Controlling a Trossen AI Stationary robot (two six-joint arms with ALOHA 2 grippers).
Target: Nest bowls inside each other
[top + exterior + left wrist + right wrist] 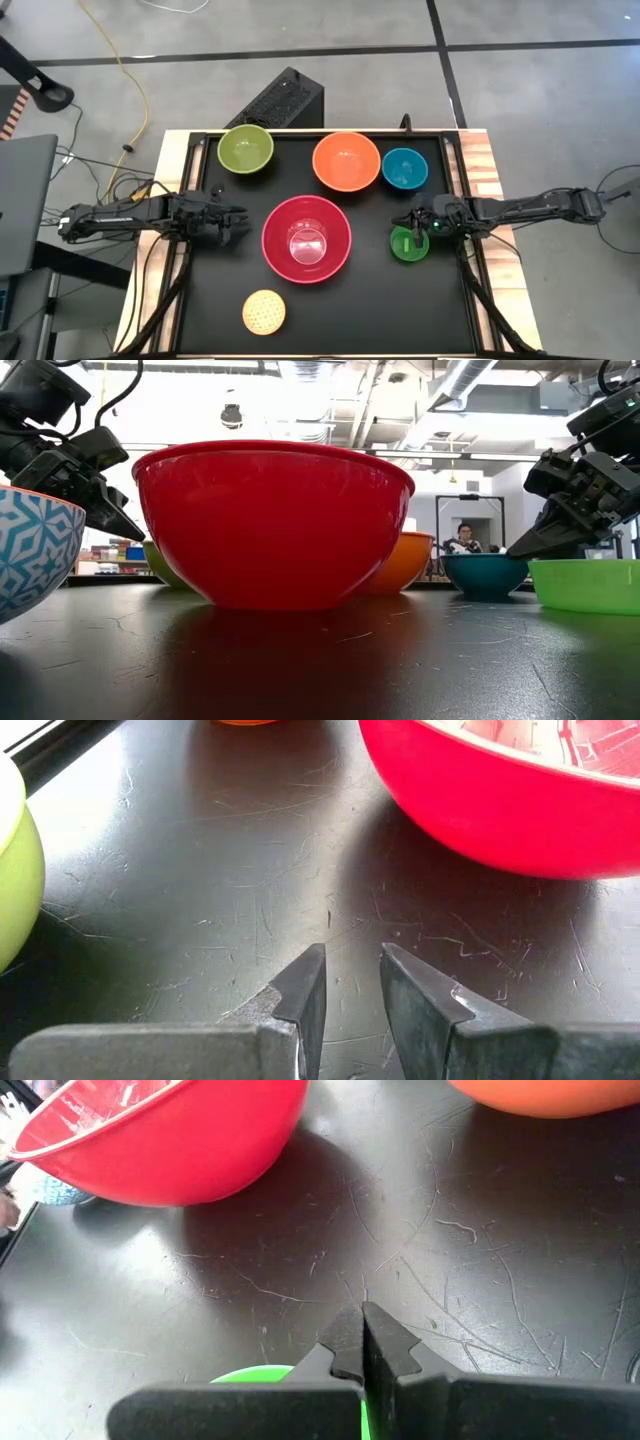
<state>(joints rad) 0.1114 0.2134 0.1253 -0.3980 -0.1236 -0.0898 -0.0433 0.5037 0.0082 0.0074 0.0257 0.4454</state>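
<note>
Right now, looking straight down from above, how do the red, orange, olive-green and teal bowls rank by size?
1. Round red plastic bowl, clearly largest.
2. Round orange plastic bowl.
3. Round olive-green plastic bowl.
4. Round teal plastic bowl, smallest of the four.

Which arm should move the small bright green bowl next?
Right. Its claw is already just above the bright green bowl; the left claw sits across the red bowl, farther away.
</note>
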